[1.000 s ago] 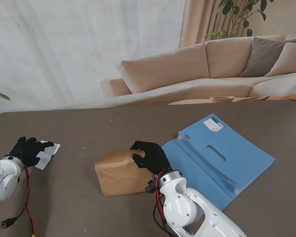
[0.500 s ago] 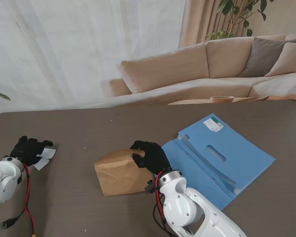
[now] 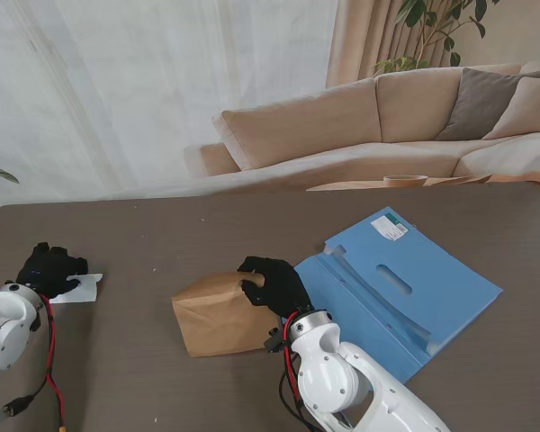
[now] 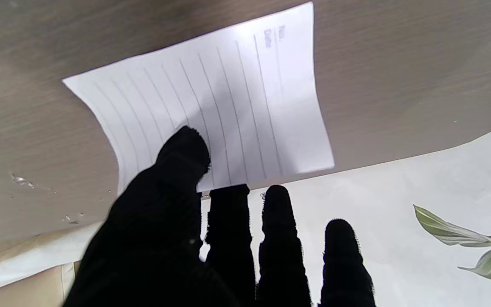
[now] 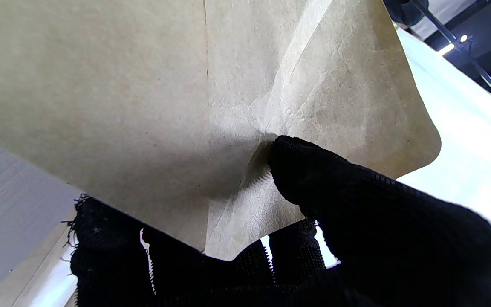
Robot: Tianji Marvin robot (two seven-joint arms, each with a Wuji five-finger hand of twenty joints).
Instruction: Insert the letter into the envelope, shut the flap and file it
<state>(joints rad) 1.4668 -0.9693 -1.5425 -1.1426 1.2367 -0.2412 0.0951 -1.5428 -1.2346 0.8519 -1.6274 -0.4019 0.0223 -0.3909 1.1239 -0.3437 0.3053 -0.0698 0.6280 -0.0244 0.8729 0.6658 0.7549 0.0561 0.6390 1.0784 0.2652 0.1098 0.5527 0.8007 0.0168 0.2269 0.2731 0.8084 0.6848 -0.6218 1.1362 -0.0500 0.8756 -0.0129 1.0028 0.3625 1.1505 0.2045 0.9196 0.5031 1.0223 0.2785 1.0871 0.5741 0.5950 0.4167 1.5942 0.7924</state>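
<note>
The white lined letter (image 3: 81,288) is held just off the table at the far left. My left hand (image 3: 49,269) is over its left end. In the left wrist view the thumb (image 4: 181,157) overlaps the letter (image 4: 228,102), the other fingers are straight and apart, and the letter is between the thumb and the index finger behind it. The brown paper envelope (image 3: 218,315) stands tilted up off the table near the middle. My right hand (image 3: 274,283) is shut on its right edge. In the right wrist view the thumb (image 5: 313,170) presses the envelope (image 5: 143,85) against the fingers behind it.
A blue file folder (image 3: 405,288) lies open on the table to the right of the envelope, a white label at its far corner. A sofa and a plant stand beyond the table's far edge. Red cables hang by my left arm.
The letter, rumpled beside my left hand a second ago, is now held up off the table in that hand. The left hand has shifted slightly left. The right hand and envelope have not moved.
</note>
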